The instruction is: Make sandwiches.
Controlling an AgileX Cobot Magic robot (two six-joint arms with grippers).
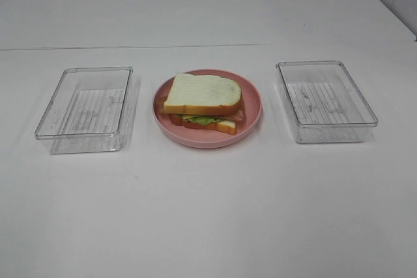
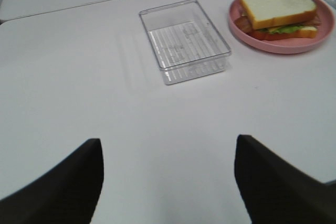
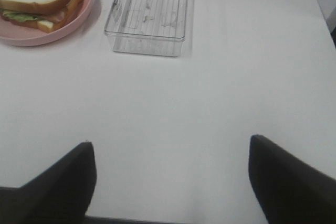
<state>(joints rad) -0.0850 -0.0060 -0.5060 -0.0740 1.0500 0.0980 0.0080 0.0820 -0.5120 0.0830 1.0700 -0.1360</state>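
I'm holding my left gripper (image 2: 168, 182) wide and empty, well back from the left tray (image 1: 86, 109), which is sitting empty. In the middle, the sandwich (image 1: 202, 102) is resting on the pink plate (image 1: 251, 122), top slice skewed over lettuce, cheese and bacon. I'm judging that a careless nudge could slide that slice off, or shove the plate. The right tray (image 1: 326, 101) is also sitting empty, and my right gripper (image 3: 170, 182) is hanging wide, gripping nothing.

Both wrist views crop the pink plate (image 2: 315, 43); the sandwich (image 1: 203, 102) fillings are mostly hidden.
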